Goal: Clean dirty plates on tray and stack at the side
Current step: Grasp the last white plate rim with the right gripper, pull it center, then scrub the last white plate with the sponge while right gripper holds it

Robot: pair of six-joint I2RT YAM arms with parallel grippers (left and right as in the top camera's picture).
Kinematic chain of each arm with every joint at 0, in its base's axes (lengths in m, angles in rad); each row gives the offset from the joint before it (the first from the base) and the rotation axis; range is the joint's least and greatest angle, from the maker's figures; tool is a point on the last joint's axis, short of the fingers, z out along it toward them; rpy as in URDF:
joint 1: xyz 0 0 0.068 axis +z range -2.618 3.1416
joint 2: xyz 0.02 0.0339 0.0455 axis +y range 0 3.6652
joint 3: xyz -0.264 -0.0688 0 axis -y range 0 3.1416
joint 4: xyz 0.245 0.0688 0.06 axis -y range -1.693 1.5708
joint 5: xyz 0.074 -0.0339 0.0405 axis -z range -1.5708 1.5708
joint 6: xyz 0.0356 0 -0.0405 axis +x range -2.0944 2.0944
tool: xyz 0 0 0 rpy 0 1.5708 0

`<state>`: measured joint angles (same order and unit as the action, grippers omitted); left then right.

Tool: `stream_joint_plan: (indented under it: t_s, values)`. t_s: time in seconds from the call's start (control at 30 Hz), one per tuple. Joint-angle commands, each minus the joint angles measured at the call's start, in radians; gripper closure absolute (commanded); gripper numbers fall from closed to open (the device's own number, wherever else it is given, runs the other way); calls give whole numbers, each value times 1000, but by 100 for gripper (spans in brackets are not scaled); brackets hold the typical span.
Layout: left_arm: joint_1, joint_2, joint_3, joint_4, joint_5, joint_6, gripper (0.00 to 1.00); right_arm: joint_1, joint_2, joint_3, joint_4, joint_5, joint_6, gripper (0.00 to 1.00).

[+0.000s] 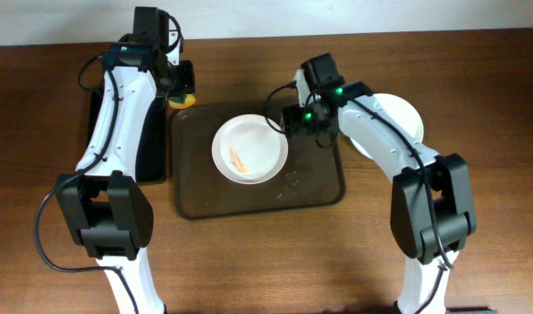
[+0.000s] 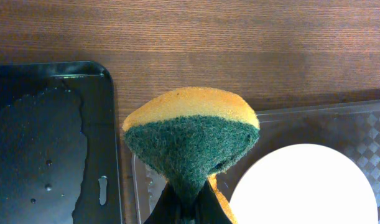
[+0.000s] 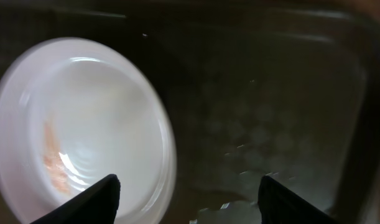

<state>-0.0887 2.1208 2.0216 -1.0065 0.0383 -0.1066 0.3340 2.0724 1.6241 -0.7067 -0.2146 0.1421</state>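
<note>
A white plate (image 1: 249,150) with an orange-red smear lies on the dark brown tray (image 1: 318,183); it also shows in the left wrist view (image 2: 301,186) and the right wrist view (image 3: 84,130). More white plates (image 1: 404,118) sit stacked on the table right of the tray, partly hidden by the right arm. My left gripper (image 1: 181,94) is shut on a yellow-and-green sponge (image 2: 193,134) at the tray's far left corner. My right gripper (image 3: 188,193) is open and empty, just above the tray (image 3: 270,112) at the plate's right rim.
A narrow glossy black tray (image 2: 46,143) with water drops lies left of the brown tray, mostly under the left arm in the overhead view (image 1: 148,157). Bare wooden table (image 1: 275,262) lies in front of the tray.
</note>
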Motion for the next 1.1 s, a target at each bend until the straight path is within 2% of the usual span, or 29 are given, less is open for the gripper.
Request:
stream_joint_plan:
  t_s: [0.0,0.17,0.5,0.53,0.6,0.63,0.7,0.8,0.97,1.0,1.03,1.07]
  values:
    - [-3,5,8,3,11,-13,99,7,81,71,-25,-63,-222,28]
    - [-7,5,8,10,11,-13,100,18,148,115,-26,-186,-238,32]
    - [-9,5,8,11,10,-12,100,66,240,115,64,-190,30,57]
    - [-9,5,8,13,11,-12,100,65,240,115,59,-180,47,62]
    - [-9,5,8,13,11,-12,100,65,240,115,33,-166,104,82]
    - [-9,5,8,13,11,-13,99,65,240,115,13,-166,139,96]
    - [-9,5,8,13,11,-13,100,65,240,115,-13,-157,212,96]
    - [-21,6,8,-1,11,-13,99,66,240,115,-111,3,502,96]
    - [-63,13,8,-5,11,-13,100,67,240,115,-175,16,558,96]
    - [-74,18,8,-7,11,-13,100,67,240,115,-171,16,547,79]
    - [-82,25,8,-11,11,-13,99,65,240,115,-162,18,543,53]
    - [-85,34,8,-13,11,-12,100,63,240,115,-149,17,543,41]
